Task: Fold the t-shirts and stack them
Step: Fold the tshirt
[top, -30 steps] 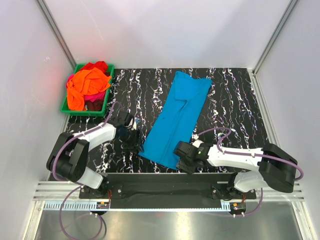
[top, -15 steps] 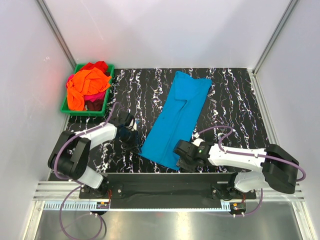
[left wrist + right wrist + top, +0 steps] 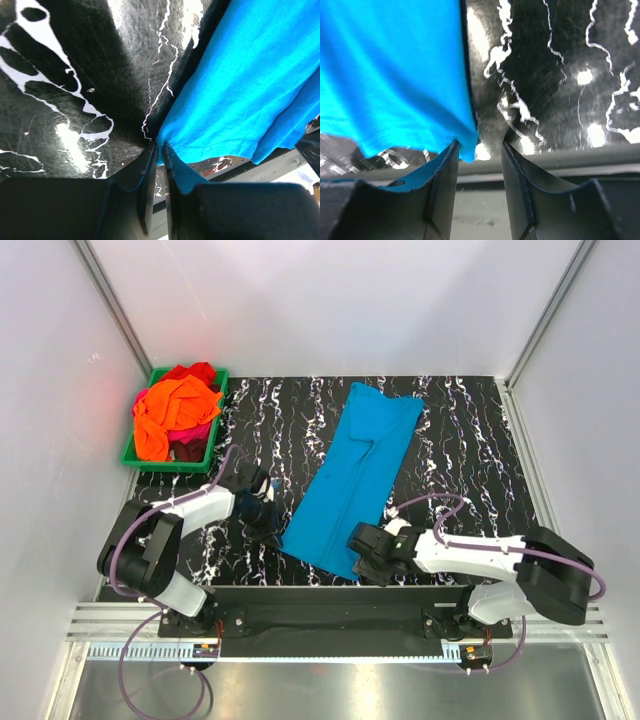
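My left pincer (image 3: 160,150) is drawn narrow, and the near left corner of the blue t-shirt (image 3: 240,85) sits between its tips. The hem runs right into the slit, so it looks nipped there, though the view is too tight and dark at the tips for me to be sure. My right pincer (image 3: 479,149) stands at a middling gap. The shirt's other near corner hangs just inside its left finger (image 3: 445,170), and the right finger (image 3: 515,170) is apart from the cloth, so nothing is gripped on that side.

From above, the blue t-shirt (image 3: 355,470) lies flat as a long narrow strip. It slants from the far middle of the table down toward my two wrists, with both pincers at its near end, one at each corner.

The table (image 3: 470,440) is black with white veins, glossy enough to throw back the light. At its far left corner a green bin (image 3: 128,455) holds the other shirts in a heap: an orange t-shirt (image 3: 170,410) on top, a red t-shirt (image 3: 195,371) behind it and a magenta t-shirt (image 3: 200,430) beneath. Plain white walls (image 3: 330,300) close in the table on three sides.
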Motion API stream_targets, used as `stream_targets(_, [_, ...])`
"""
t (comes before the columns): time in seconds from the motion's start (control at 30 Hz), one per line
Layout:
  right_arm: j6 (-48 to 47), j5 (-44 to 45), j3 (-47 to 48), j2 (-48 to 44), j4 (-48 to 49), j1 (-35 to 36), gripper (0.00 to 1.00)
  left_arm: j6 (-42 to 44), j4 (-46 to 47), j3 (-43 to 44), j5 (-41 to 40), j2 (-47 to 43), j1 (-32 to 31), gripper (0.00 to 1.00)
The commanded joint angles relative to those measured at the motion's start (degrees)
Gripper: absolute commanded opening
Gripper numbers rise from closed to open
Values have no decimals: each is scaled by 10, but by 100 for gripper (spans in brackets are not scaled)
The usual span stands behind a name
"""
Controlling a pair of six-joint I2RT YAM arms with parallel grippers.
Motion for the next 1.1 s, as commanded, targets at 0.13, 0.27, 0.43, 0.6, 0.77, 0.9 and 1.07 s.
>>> stream_targets(0.13, [-34,24,24,73,52,5,47,2,12,-12,-16,20,-5,4])
stream_targets(0.27, [-20,25,37,88,5,5,41,2,9,-10,-17,19,-4,0])
stream_targets(0.43, [15,37,17,34,-49,5,25,-5,-6,-4,-26,13,-4,0])
stream_targets(0.6, [-2,49,23,-25,-77,5,8,-22,-21,11,-24,-7,-4,0])
stream_targets(0.77, [-12,28,27,-33,-62,5,0,-73,-31,27,21,-58,-4,0])
stream_targets(0.9, [-11,31,43,-42,-82,5,0,-108,-41,40,46,-71,-4,0])
stream_targets(1.07, [-14,65,70,-64,-138,4,0,-125,-63,88,38,-67,-4,0])
